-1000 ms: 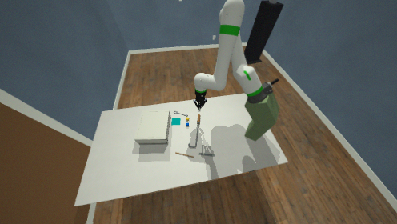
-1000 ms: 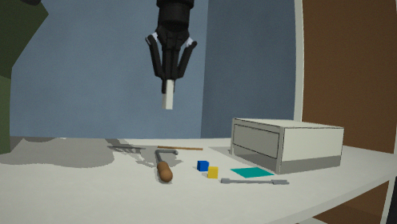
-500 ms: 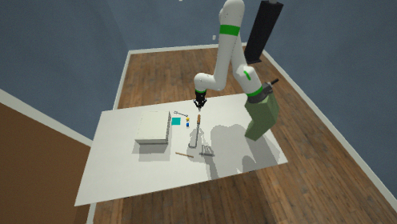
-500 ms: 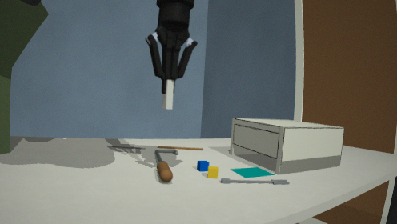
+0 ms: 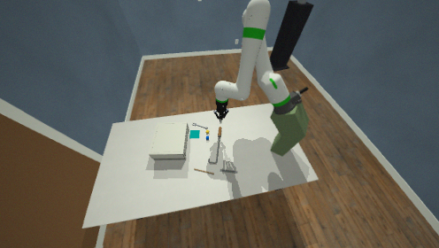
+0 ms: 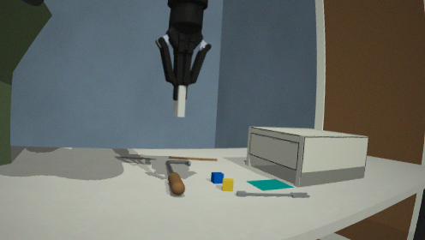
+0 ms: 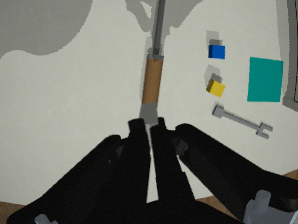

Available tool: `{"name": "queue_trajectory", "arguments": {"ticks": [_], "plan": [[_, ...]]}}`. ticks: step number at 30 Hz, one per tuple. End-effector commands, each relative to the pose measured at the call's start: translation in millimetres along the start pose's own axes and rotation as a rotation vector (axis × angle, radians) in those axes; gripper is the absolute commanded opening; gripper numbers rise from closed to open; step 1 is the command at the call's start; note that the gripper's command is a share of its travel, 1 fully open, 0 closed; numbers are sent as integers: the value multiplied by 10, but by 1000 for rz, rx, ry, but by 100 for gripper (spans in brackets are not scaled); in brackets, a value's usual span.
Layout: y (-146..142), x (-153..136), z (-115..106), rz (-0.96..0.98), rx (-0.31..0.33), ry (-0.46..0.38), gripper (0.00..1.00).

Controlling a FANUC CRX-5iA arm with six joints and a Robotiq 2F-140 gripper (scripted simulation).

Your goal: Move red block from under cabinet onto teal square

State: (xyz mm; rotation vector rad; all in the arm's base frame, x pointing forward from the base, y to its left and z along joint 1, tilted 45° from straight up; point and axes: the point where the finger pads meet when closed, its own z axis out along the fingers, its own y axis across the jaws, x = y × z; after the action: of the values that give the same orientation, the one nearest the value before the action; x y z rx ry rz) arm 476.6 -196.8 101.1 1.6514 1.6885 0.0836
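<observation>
Wrench (image 5: pixel 200 126) (image 6: pixel 272 195) (image 7: pixel 242 120) and yellow block (image 5: pixel 207 132) (image 6: pixel 228 184) (image 7: pixel 216 88) near the teal square (image 5: pixel 195 134) (image 6: pixel 270 184) (image 7: pixel 265 79), wooden-handled tool (image 5: pixel 219 132) (image 6: pixel 176 183) (image 7: pixel 153 80) beneath clenched, empty jaws (image 5: pixel 220 120) (image 6: pixel 180 100), pointing down near the desk's (image 5: pixel 128 190) (image 6: pixel 128 210) (image 7: pixel 50 100) long far edge

seen from the wrist, the teal square (image 5: pixel 195 134) (image 6: pixel 270 184) (image 7: pixel 265 80) lies open from above. around it: cabinet (image 5: pixel 170 138) (image 6: pixel 334 154) (image 7: pixel 291 102) at 3 o'clock, wrench (image 5: pixel 200 126) (image 6: pixel 272 195) (image 7: pixel 240 120) at 7, yellow block (image 5: pixel 207 132) (image 6: pixel 228 184) (image 7: pixel 216 88) at 9, blue block (image 5: pixel 207 138) (image 6: pixel 217 177) (image 7: pixel 217 51) at 10 — and, beyond the blocks, a hooked tool (image 5: pixel 219 132) (image 6: pixel 176 184) (image 7: pixel 153 80) at 9, with a lane between.
</observation>
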Motion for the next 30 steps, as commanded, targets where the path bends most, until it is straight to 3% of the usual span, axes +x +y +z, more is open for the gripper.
{"name": "queue_trajectory", "arguments": {"ticks": [1,8,16,26,27,30], "plan": [[1,1,-1,0,0,0,0],[2,0,-3,22,0,0,0],[14,-11,-31,281,0,0,0],[14,-11,-31,284,0,0,0],[14,-11,-31,284,0,0,33],[14,-11,-31,284,0,0,33]]}}
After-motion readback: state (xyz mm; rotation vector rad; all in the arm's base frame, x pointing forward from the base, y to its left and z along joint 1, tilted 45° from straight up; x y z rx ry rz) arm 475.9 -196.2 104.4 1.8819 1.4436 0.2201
